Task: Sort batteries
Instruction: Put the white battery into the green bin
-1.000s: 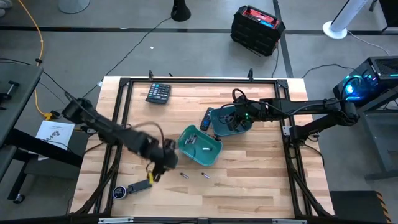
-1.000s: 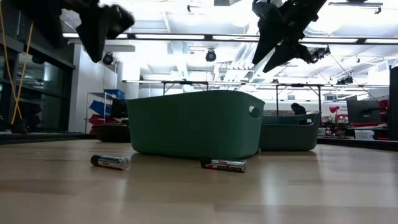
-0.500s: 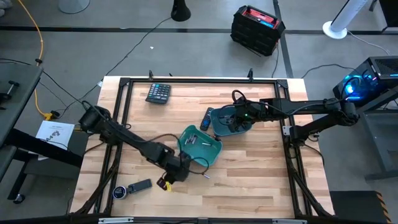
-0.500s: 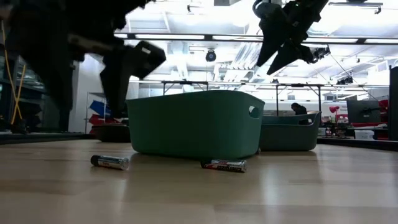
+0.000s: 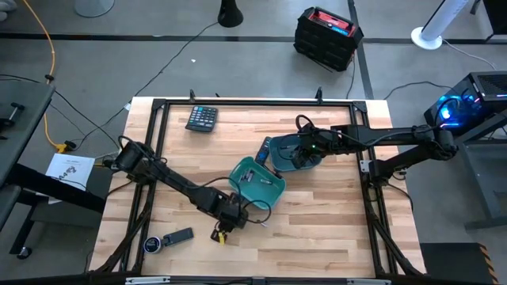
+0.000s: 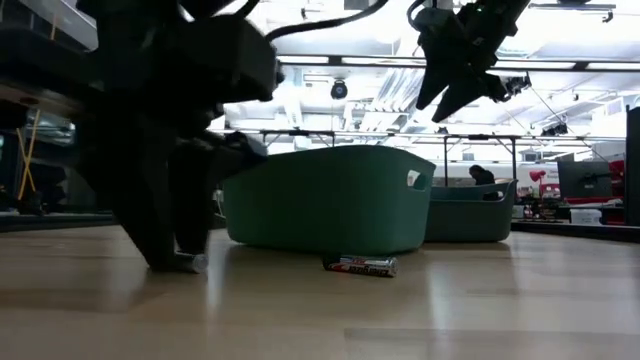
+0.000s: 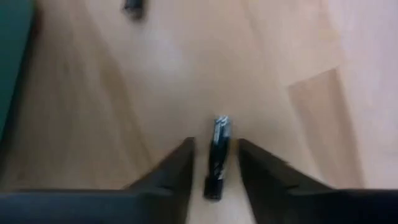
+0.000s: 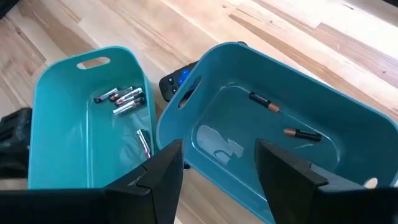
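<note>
Left gripper (image 5: 227, 224): lowered to the tabletop (image 5: 317, 229) just in front of the near bin (image 5: 257, 181); fingers (image 7: 177, 168) are seen apart in the left wrist view, straddling 1 battery (image 7: 216, 155), not yet closed on it.
Why so placed: the fingers are set on either side of the battery's long sides, judged as the approach for a pinch across its width.
Battery axis: lying flat on the wood; long axis runs along the gap between the fingers, 1 end toward the wrist, the other pointing away from it.
Second loose battery (image 6: 360, 265): flat on the tabletop, just in front of the near bin's wall, long axis across the low view; also seen in the high view (image 5: 260, 223), a little apart from the left gripper.
Sorted batteries: several are seen lying on the near bin's floor (image 8: 121, 98); 2 are seen in the far bin (image 8: 273, 143), 1 (image 8: 265, 102) and another (image 8: 303, 133), apart from each other.
Right gripper (image 5: 299, 155): held above the far bin, fingers apart, nothing between them; judged as waiting.
Stage: 2 batteries are judged left to sort.
</note>
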`<state>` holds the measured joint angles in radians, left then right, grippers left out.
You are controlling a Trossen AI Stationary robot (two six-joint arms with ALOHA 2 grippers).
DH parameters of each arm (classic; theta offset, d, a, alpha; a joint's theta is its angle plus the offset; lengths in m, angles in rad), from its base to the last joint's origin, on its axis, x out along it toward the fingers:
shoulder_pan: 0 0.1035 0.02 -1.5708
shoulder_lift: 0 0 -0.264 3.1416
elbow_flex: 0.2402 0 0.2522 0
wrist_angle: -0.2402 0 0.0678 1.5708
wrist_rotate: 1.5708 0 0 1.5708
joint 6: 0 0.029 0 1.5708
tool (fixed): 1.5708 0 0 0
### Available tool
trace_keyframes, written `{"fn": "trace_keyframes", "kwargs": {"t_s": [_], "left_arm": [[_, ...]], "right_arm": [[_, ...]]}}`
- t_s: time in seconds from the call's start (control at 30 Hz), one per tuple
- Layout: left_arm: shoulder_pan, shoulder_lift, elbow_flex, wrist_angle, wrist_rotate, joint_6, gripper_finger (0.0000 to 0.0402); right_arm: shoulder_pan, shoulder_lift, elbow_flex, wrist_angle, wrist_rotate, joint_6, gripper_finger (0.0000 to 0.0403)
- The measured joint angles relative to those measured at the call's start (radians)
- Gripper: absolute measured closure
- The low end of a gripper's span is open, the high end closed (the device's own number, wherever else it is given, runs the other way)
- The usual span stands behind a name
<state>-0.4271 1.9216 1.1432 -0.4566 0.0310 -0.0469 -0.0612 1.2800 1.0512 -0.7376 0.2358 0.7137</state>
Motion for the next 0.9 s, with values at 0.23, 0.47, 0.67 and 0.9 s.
{"fn": "trace_keyframes", "kwargs": {"t_s": [0.23, 0.47, 0.67, 0.9], "left_arm": [[0.018, -0.172, -0.007, -0.208, -0.079, -0.049, 0.0383], [0.073, -0.46, -0.003, -0.195, -0.242, 0.038, 0.04], [0.233, -0.425, -0.004, 0.016, -0.188, 0.128, 0.04], [0.276, -0.316, 0.057, -0.01, -0.166, 0.128, 0.0371]], "right_arm": [[0.0, 0.0, 0.0, 0.0, 0.0, -0.001, 0.0213], [0.0, 0.0, 0.0, 0.001, 0.017, -0.008, 0.0213], [0.0, 0.0, 0.0, 0.002, 0.016, 0.021, 0.0213], [0.021, 0.0, 0.0, -0.006, -0.031, 0.046, 0.0213]]}}
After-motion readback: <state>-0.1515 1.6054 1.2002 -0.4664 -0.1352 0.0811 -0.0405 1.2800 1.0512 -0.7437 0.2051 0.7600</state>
